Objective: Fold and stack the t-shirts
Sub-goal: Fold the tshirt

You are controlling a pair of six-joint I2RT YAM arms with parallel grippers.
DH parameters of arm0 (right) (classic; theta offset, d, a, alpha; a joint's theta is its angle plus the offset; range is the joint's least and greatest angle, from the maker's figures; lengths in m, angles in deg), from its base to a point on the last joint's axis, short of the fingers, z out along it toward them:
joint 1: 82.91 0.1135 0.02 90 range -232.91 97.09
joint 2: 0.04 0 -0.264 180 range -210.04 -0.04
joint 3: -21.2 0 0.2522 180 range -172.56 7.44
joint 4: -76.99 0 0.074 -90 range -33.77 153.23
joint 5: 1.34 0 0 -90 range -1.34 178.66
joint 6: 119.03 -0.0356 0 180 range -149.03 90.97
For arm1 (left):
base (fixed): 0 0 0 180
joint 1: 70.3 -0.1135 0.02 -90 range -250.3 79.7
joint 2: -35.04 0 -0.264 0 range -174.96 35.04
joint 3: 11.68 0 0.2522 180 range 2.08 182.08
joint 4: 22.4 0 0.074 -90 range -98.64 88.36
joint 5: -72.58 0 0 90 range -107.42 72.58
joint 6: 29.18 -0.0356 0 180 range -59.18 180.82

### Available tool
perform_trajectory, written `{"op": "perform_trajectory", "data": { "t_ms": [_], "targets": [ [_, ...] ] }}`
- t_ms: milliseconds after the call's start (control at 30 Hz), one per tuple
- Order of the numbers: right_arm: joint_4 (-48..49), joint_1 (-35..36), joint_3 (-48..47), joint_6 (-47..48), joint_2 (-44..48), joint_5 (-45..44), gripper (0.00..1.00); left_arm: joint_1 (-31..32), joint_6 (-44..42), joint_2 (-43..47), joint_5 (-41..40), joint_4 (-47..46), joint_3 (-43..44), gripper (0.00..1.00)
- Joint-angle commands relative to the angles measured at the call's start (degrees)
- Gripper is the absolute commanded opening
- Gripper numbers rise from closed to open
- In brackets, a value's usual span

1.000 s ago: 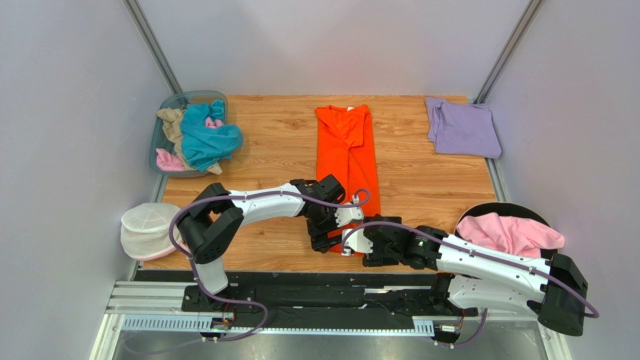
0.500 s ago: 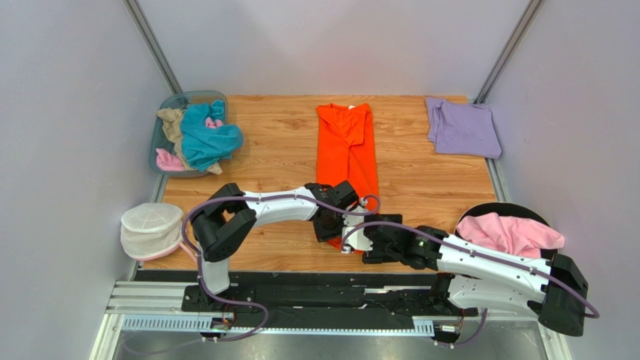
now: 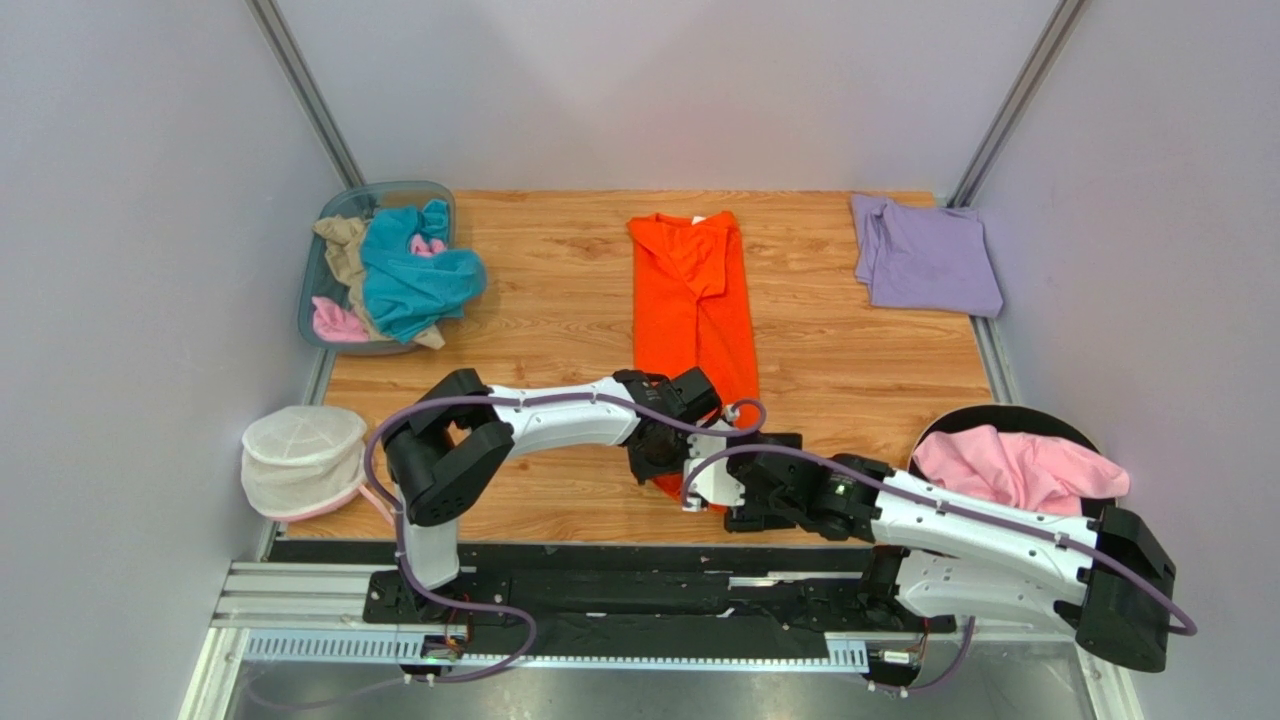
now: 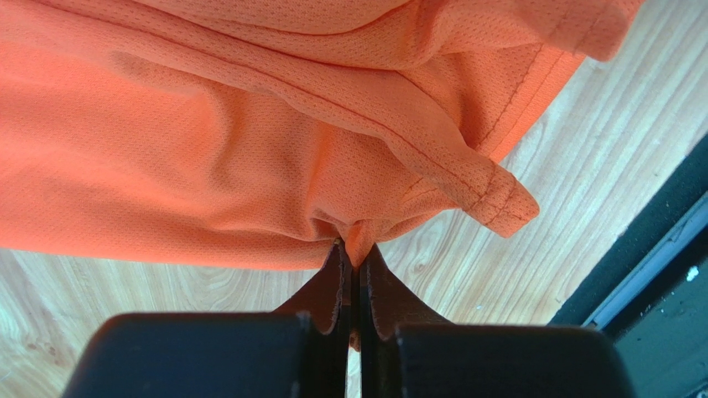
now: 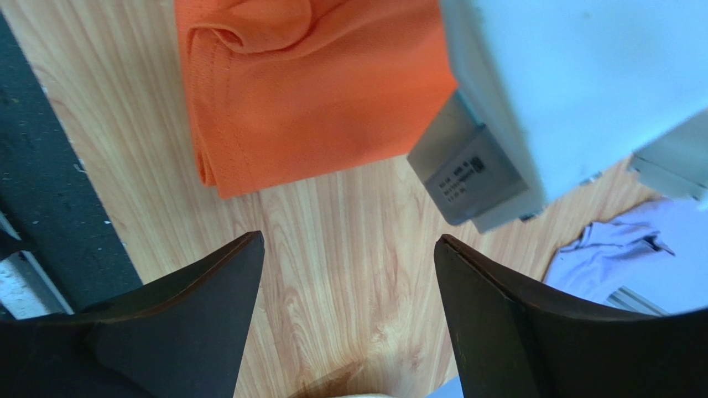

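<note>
A bright orange t-shirt [image 3: 694, 293] lies folded lengthwise down the middle of the wooden table, its hem toward me. My left gripper [image 3: 672, 450] sits at the near-left corner of that hem. In the left wrist view the gripper [image 4: 356, 249] is shut on a pinch of the orange t-shirt [image 4: 208, 149]. My right gripper [image 3: 721, 488] hovers just beside it with its jaws open over bare wood, and the right wrist view shows the gripper [image 5: 349, 245] empty, short of the orange hem corner [image 5: 324, 91]. A folded lavender t-shirt [image 3: 924, 255] lies at the back right.
A clear bin [image 3: 334, 210] at the back left holds teal, tan and pink shirts. A black basket [image 3: 999, 417] at the right holds a pink shirt [image 3: 1014, 465]. A white mesh pouch [image 3: 301, 458] sits at the left edge. The black rail [image 3: 601, 555] runs along the near edge.
My left gripper has slid a little right onto the orange hem and shut on the cloth. The right arm has barely moved and stays open.
</note>
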Motion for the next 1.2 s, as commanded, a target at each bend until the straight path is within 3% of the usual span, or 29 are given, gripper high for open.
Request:
{"op": "perform_trajectory", "data": {
  "t_ms": [0, 300, 767, 1167],
  "targets": [
    [1.84, 0.39, -0.92, -1.68, -1.97, 4.87, 0.8, 0.08, -2.23, -1.54, 6.42, 6.17, -0.63, 0.0],
    [2.72, 3.11, -1.27, -2.65, -5.4, 7.69, 0.8, -0.97, -7.07, -0.75, 18.0, 13.37, 4.37, 0.0],
    [1.41, 11.9, -3.02, -4.23, -9.62, 7.95, 0.81, -5.8, -8.74, -7.52, 18.02, 17.24, 15.79, 0.0],
    [2.1, 12.69, -2.5, -4.41, -7.95, 6.46, 0.8, -8.88, -8.57, -13.76, 18.46, 19.62, 25.47, 0.0]
  ]
}}
